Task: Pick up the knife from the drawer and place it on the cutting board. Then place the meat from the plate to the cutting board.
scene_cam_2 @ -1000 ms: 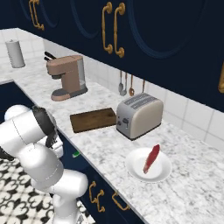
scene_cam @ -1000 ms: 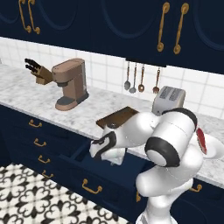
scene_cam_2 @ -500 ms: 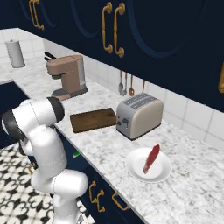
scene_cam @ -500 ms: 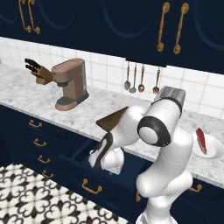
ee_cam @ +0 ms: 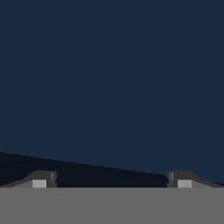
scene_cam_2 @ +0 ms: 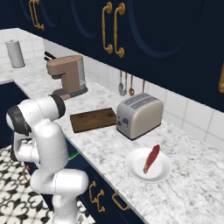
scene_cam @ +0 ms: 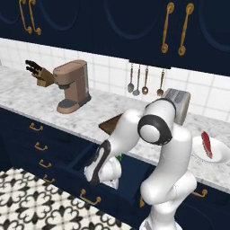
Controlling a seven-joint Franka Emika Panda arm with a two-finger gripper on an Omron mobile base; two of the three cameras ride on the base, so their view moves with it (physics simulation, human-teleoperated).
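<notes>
With our gripper (ee_cam: 111,183) spread wide and empty down inside the open drawer (scene_cam: 83,155), we should first keep pushing the drawer's front outward from inside to open it wider, then steer toward the knife (scene_cam: 118,157), whose green handle peeks out just behind our forearm, and straddle that handle before closing.

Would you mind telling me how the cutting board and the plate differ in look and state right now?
The cutting board is a dark brown wooden rectangle; the plate is round and white. The board lies bare, while the plate carries the red meat. The board sits left of the toaster in the right base view, the plate in front of it to the right. Both lie flat on the marble counter.
</notes>
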